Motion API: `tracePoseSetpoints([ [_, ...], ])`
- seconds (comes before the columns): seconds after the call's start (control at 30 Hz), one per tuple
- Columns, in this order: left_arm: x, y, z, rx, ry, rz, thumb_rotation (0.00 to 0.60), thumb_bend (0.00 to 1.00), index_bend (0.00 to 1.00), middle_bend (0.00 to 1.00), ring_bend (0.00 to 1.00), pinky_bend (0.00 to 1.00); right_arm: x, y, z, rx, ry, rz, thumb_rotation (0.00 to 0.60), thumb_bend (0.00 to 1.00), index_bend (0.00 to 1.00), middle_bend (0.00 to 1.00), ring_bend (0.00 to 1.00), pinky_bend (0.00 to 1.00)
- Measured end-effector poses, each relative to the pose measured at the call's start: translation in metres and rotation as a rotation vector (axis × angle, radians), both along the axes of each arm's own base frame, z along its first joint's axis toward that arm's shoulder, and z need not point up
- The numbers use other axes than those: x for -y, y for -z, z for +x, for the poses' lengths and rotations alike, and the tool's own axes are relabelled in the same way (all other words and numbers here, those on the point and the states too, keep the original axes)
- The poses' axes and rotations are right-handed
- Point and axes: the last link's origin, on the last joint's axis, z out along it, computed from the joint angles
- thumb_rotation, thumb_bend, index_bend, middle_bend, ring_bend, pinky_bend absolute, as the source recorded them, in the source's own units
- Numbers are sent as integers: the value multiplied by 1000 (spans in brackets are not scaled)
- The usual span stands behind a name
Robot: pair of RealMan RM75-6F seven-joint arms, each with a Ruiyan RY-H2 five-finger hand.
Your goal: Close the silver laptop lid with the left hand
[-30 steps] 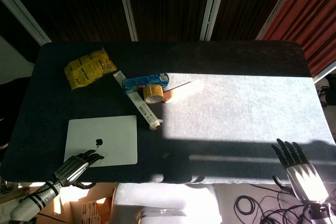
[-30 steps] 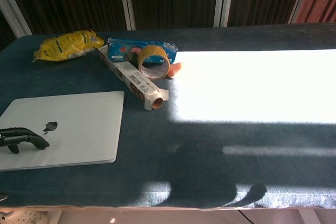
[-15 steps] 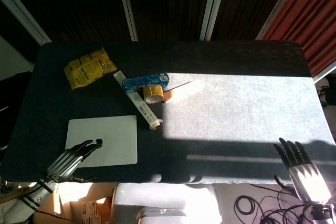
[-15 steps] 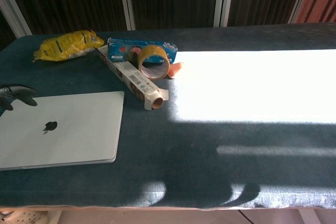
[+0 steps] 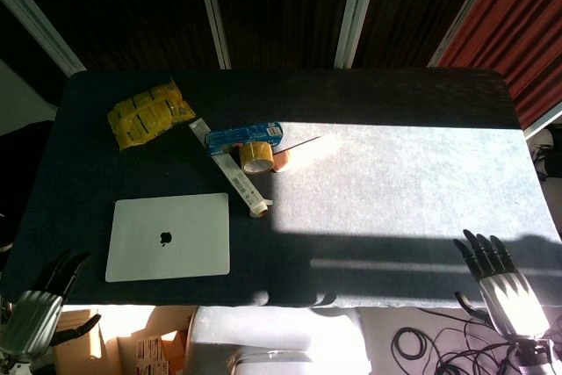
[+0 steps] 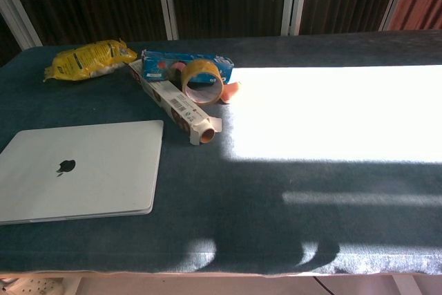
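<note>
The silver laptop (image 5: pixel 169 236) lies flat on the dark table with its lid down, logo facing up; the chest view shows the silver laptop (image 6: pixel 79 169) at the near left. My left hand (image 5: pixel 39 305) hangs off the table's near left corner, fingers spread, holding nothing, well clear of the laptop. My right hand (image 5: pixel 496 277) sits past the table's near right edge, fingers spread and empty. Neither hand appears in the chest view.
A yellow snack bag (image 5: pixel 149 113) lies at the back left. A blue box (image 5: pixel 244 136), a tape roll (image 5: pixel 256 156) and a long white carton (image 5: pixel 233 176) cluster behind the laptop. Bright sunlight covers the table (image 5: pixel 413 182) on the right. Cardboard boxes (image 5: pixel 149 353) sit below the front edge.
My left hand has lifted off the laptop lid and drawn back left, off the table's near corner. The laptop stays flat. The right hand has barely moved.
</note>
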Motion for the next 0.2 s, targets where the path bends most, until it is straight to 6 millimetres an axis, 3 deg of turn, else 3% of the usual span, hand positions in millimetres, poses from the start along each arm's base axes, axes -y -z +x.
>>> tracePoseSetpoints([
  [0.2, 5, 7, -2, -21, 13, -9, 576, 166, 37, 117, 7, 143, 0, 0, 0, 0, -5, 1, 600, 224, 0, 0, 0, 0],
])
